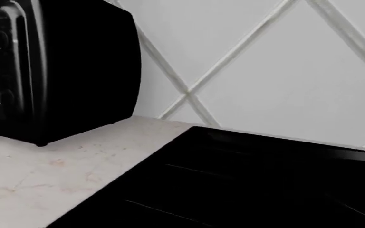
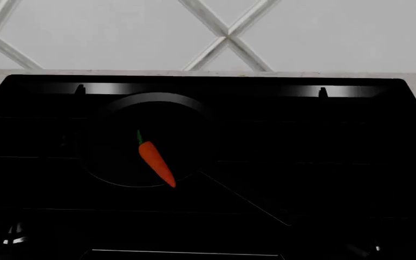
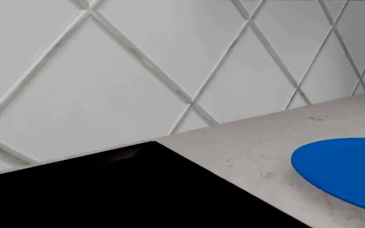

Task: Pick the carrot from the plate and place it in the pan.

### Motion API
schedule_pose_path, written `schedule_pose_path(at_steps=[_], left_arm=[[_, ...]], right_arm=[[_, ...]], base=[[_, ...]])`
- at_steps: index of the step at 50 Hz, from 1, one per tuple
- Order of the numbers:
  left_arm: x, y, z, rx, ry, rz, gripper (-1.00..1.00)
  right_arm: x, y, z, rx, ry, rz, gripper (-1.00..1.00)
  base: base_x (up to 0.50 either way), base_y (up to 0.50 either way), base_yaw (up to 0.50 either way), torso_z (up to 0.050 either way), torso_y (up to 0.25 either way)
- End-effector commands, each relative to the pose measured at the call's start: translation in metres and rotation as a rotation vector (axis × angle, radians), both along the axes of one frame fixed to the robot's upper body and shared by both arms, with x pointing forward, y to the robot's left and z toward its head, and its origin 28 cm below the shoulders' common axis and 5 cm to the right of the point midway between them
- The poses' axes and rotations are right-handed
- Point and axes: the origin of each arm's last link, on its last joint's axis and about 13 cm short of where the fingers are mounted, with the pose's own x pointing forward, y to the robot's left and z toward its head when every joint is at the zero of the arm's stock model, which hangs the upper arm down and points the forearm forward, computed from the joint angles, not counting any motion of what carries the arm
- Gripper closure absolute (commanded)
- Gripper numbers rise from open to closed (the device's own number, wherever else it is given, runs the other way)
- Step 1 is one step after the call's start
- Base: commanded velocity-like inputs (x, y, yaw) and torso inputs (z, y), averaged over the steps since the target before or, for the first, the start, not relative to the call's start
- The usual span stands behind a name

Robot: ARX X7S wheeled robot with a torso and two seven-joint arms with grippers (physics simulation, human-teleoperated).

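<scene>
— Seeing the carrot (image 2: 155, 161) anywhere?

— Lying inside the pan (image 2: 114, 116) already, on the black cooktop (image 2: 324, 162) toward the counter's back-left part; long axis running diagonally, green top pointing toward the tiled back wall (image 2: 121, 32), tip toward the front and the pan handle (image 2: 244, 197).

— And the plate?

— Sitting bare on the pale counter (image 3: 246, 142) just beside the cooktop's right edge — blue plate (image 3: 347, 168) showing only in the right wrist view (nothing orange on the part in frame).

— Grippers holding anything?

— Not showing in any view; neither fingers nor jaws appearing, so not telling wide from narrow. Left wrist camera looking past a black appliance (image 1: 55, 66) at the counter's back-left corner, right wrist camera looking over the cooktop's right edge.

— Which arm sitting nearer the carrot?

— Guessing the left, going by the pan lying on the left half — though, judging from the carrot resting in the pan, probably needing no further reach at all.
</scene>
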Motion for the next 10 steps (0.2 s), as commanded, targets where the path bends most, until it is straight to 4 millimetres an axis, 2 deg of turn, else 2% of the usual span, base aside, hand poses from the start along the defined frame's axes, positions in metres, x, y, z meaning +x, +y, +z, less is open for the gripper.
schedule_pose_path(at_steps=[1, 10], left_arm=[[-0.0074, 0.0007, -0.0367, -0.007, 0.084, 0.102, -1.0], [-0.0074, 0.002, -0.0371, -0.008, 0.086, 0.107, -1.0]], right_arm=[[-0.0094, 0.0043, -0.0236, 0.016, 0.076, -0.005, -1.0], [-0.0093, 0.0031, -0.0262, 0.03, 0.086, -0.032, -1.0]], base=[[0.0, 0.0, 0.0, 0.0, 0.0], [0.0, 0.0, 0.0, 0.0, 0.0]])
